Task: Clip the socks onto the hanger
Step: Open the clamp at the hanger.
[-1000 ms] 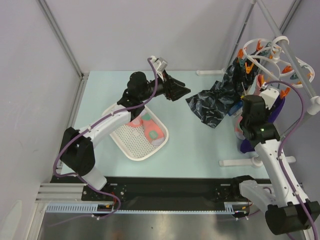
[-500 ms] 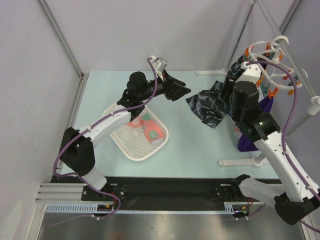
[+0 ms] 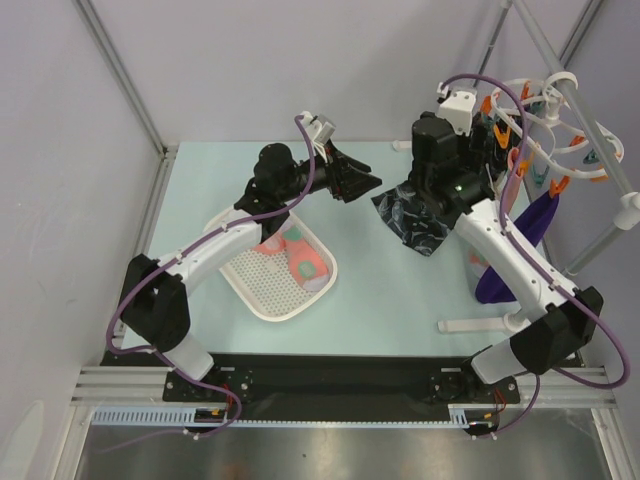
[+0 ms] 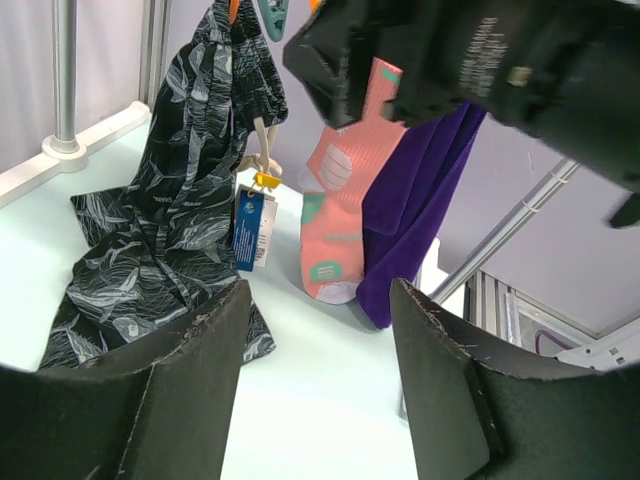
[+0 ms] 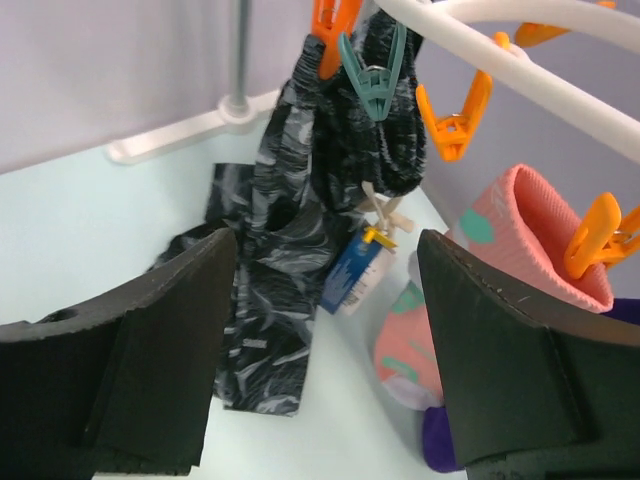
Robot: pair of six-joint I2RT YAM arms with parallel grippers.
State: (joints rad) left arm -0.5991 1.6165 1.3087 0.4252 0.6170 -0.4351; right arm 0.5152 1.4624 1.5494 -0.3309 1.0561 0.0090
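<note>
At the hanger (image 5: 520, 48), one sock (image 5: 500, 250) hangs by its cuff, pinched in an orange peg (image 5: 598, 235) so that it drapes free. The right fingers (image 5: 500, 370) stand wide and empty beside it. The left fingers (image 4: 190, 390) are likewise wide and empty. A second sock (image 3: 303, 262) lies in the tray (image 3: 258, 282), judged next for collection.

Right claw (image 5: 318, 330) now farther left

Robotics lab test cell. Plain lilac wall panels (image 3: 250, 60) set in aluminium posts (image 3: 120, 75) enclose a pale-blue bench (image 3: 400, 300). Black mounting rail (image 3: 350, 375) and slotted cable duct (image 3: 300, 420) run along the near edge.
</note>
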